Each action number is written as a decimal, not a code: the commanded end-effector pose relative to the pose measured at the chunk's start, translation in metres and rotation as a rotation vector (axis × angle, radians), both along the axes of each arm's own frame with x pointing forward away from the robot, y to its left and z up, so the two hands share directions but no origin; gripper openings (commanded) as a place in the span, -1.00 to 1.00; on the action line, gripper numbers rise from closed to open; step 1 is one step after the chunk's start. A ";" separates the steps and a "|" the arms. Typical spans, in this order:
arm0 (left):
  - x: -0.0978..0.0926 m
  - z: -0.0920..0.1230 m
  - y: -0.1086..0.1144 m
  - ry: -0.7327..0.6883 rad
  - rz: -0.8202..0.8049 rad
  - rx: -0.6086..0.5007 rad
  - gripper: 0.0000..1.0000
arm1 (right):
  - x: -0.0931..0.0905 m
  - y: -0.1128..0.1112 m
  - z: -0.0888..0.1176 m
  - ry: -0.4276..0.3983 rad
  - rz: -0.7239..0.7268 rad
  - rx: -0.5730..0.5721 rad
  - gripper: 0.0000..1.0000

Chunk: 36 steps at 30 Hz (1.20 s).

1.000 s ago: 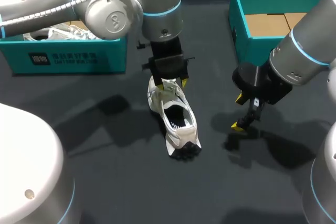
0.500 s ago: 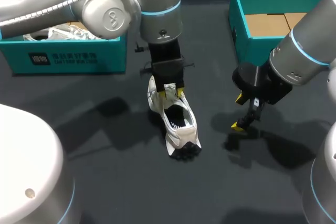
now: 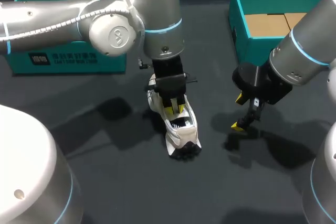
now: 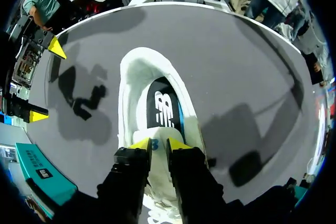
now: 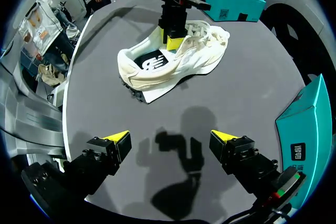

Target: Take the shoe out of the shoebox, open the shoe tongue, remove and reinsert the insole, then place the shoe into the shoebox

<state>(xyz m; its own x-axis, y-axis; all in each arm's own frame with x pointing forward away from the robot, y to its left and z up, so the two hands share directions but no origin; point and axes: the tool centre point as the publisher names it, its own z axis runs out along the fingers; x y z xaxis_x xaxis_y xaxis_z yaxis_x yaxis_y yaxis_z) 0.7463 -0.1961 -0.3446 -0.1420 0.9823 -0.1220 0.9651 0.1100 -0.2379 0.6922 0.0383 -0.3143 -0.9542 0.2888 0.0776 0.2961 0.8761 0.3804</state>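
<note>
Left gripper [image 3: 174, 109] was drawn narrow, apparently pinching the white shoe tongue [image 4: 155, 142] at the mouth of the white mesh sneaker [image 3: 181, 135]. The sneaker lay on the dark table [image 3: 105, 182], outside the teal cardboard shoebox [image 3: 239, 30]. Right gripper [image 3: 239, 112] hung spread wide beside it. Judged: unboxing done, tongue step in hand. The white-printed black insole [image 4: 163, 108] was not yet pulled, and reboxing was left.

Shoe [image 3: 184, 137]: white mesh cloth upper, matt; rough lugged rubbery sole. Insole [image 4: 163, 109]: smooth, black, printed. Tabletop [image 3: 121, 182]: dark grey, matt. Shoebox [image 3: 239, 24]: teal matt cardboard, raw brown board inside. Left arm [image 3: 152, 3]: smooth satin silver shell. Left tool [image 3: 174, 110]: matt black plastic, yellow tips.
</note>
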 end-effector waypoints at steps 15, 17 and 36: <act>-0.018 0.031 0.013 -0.040 0.045 -0.047 -0.47 | -0.002 0.000 -0.001 -0.003 -0.001 -0.001 1.00; -0.022 0.048 0.016 -0.046 0.057 -0.060 -0.44 | -0.002 0.000 -0.001 -0.003 -0.001 -0.001 1.00; -0.060 0.087 0.021 -0.039 0.321 0.091 1.00 | -0.002 0.000 -0.001 -0.003 -0.001 -0.001 1.00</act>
